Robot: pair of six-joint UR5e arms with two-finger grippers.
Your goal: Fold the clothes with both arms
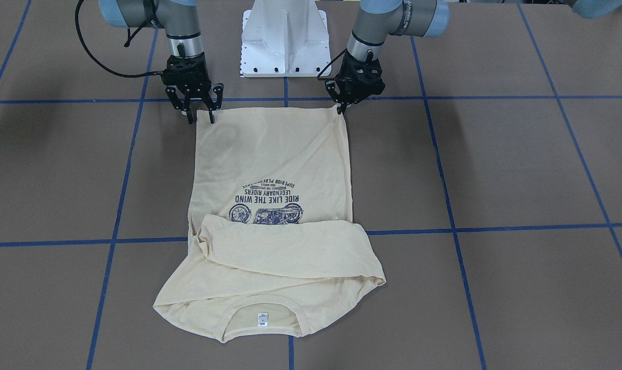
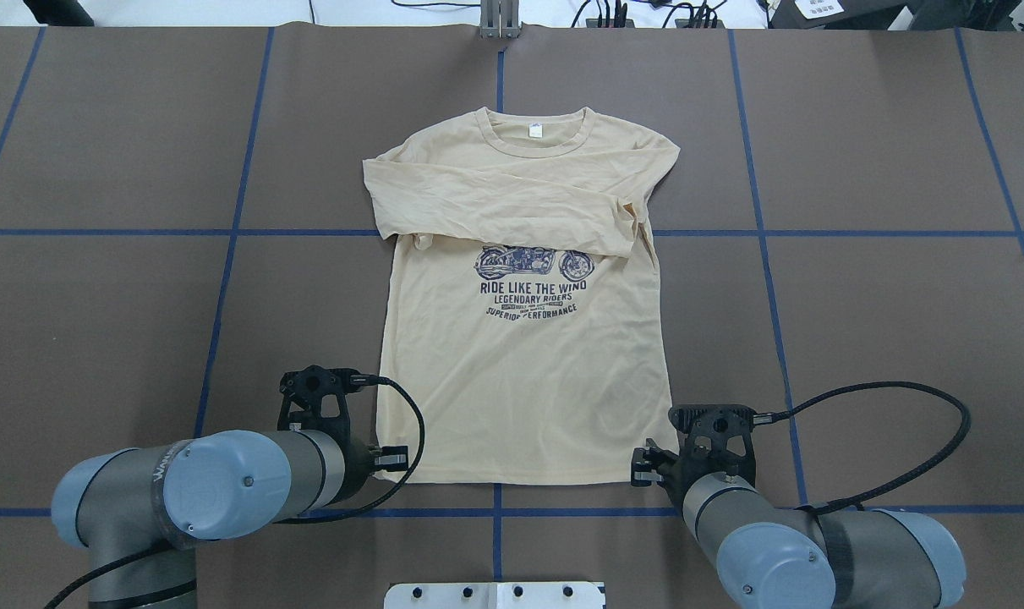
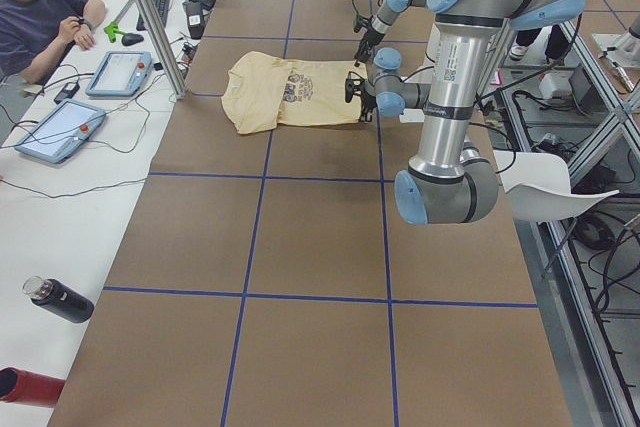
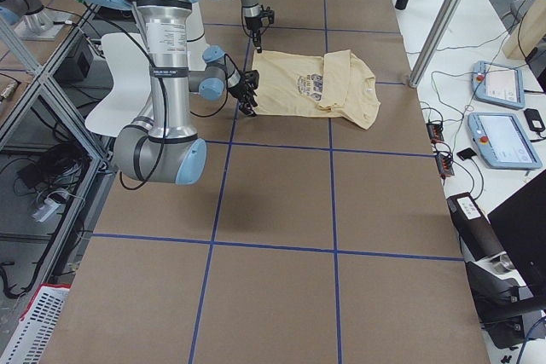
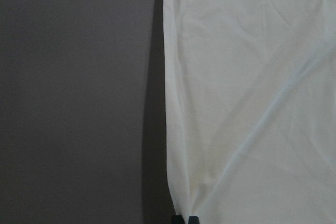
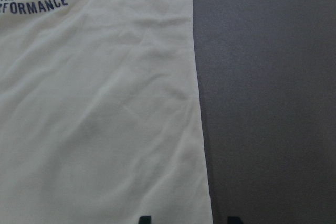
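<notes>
Brown table [image 2: 858, 321], blue tape grid [image 2: 224, 279]. At centre, from robot's side: shirt [image 2: 520, 381] flat, print up, collar [image 2: 535, 150] at 12 o'clock, hem [image 2: 520, 479] at 6. Sleeves [image 2: 495, 203] already folded across chest. At 7 o'clock hem corner, left gripper [image 1: 340, 108]: jaws pinched shut on shirt. At 5 o'clock corner, right gripper [image 1: 201, 118]: jaws wide, straddling hem, gripping nothing yet. Left to do, probably: hem-to-collar fold.

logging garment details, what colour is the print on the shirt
Navy blue print on a pale cream-yellow shirt; clearest in the overhead exterior view.
</notes>
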